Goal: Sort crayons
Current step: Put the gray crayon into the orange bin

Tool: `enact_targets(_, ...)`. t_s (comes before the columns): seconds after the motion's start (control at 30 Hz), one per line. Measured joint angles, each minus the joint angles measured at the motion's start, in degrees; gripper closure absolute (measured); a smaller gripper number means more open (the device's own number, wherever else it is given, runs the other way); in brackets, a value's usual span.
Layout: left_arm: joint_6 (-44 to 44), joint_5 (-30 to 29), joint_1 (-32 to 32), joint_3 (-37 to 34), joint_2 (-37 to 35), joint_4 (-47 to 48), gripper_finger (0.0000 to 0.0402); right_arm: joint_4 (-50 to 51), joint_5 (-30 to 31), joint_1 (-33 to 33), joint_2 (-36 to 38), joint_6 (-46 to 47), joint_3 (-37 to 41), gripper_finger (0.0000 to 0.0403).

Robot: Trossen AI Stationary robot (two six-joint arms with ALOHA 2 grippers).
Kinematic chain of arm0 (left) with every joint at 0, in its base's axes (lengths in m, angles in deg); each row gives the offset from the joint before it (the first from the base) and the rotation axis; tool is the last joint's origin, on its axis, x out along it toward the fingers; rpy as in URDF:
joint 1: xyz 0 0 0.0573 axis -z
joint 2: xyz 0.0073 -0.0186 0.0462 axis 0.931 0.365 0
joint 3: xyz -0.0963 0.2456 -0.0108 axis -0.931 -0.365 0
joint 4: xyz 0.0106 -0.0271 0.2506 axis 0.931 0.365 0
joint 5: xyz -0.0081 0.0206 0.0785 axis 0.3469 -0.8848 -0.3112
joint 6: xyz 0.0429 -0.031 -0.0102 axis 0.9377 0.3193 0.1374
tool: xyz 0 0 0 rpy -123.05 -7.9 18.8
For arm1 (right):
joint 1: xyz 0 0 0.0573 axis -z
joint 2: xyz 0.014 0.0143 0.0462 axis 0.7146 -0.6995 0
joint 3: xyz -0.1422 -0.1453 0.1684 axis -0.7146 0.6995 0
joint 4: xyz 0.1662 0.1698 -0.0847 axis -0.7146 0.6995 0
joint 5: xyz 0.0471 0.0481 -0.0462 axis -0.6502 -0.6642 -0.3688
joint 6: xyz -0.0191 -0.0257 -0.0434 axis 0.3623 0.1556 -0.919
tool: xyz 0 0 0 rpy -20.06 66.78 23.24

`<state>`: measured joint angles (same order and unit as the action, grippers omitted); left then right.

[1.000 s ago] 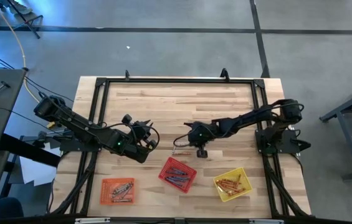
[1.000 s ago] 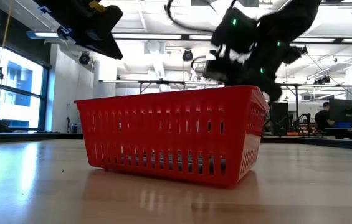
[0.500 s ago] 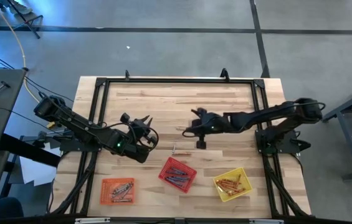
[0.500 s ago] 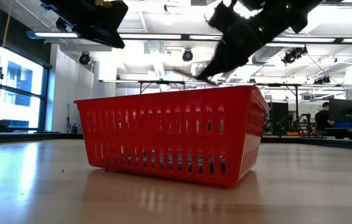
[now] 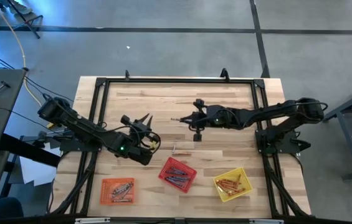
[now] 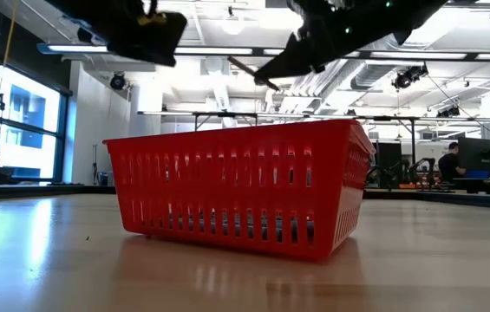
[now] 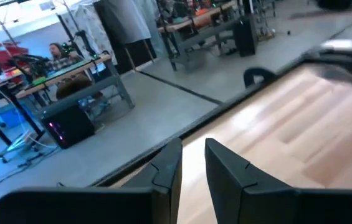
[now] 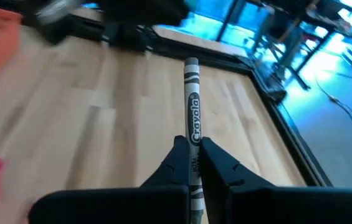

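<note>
One grey crayon [image 8: 192, 112] sits clamped in my right gripper [image 8: 192, 163] jaws, above the desk [image 5: 225, 99], beyond the red basket [image 5: 177, 174]. I judge its match is the orange basket [image 5: 117, 190]; I release low. Left gripper [image 7: 192, 163] jaws stand slightly apart, empty.

Pale slightly shiny wood table [image 5: 225, 99]; glossy red plastic mesh basket [image 6: 245, 186].

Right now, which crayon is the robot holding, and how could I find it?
Look at the wooden table from above and follow the right arm toward the middle, beyond the red basket. At its tip the right gripper pinches a grey crayon that sticks out past the fingers. It is in the air, while another crayon lies loose on the wood, and the others sit in baskets.
</note>
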<state>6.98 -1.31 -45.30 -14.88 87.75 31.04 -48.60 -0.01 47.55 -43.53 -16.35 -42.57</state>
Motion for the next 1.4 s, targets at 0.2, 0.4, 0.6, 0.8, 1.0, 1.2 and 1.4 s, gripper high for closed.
enact_targets(0.2,3.2,7.1,-1.9,0.0,5.4,-4.9,0.0342,3.4,2.7,5.2,0.0,2.0,0.0,0.0402)
enact_targets(0.4,21.2,15.3,-4.0,-0.1,6.6,-16.4,0.0342,9.9,4.9,9.2,0.0,3.3,0.0,0.0402)
enact_targets(0.6,41.3,31.0,-7.3,-0.2,6.6,-34.8,0.0342,14.1,4.6,10.9,0.0,3.8,0.0,0.0402)
enact_targets(0.8,49.4,42.3,-12.4,-9.3,6.6,-62.8,0.0342,18.2,4.4,11.9,0.0,4.4,0.0,0.0402)
enact_targets(1.0,47.0,43.9,-15.4,-19.1,6.6,-82.2,0.0342,8.8,0.4,12.9,0.6,5.5,3.9,0.0402)
enact_targets(1.2,47.0,47.0,-15.8,-22.8,6.6,-93.0,0.0342,-22.2,-11.9,13.5,1.1,13.0,14.3,0.0402)
enact_targets(1.4,45.4,58.6,-19.0,-23.3,6.6,-100.6,0.0342,-41.4,-12.1,10.8,1.0,20.5,20.5,0.0402)
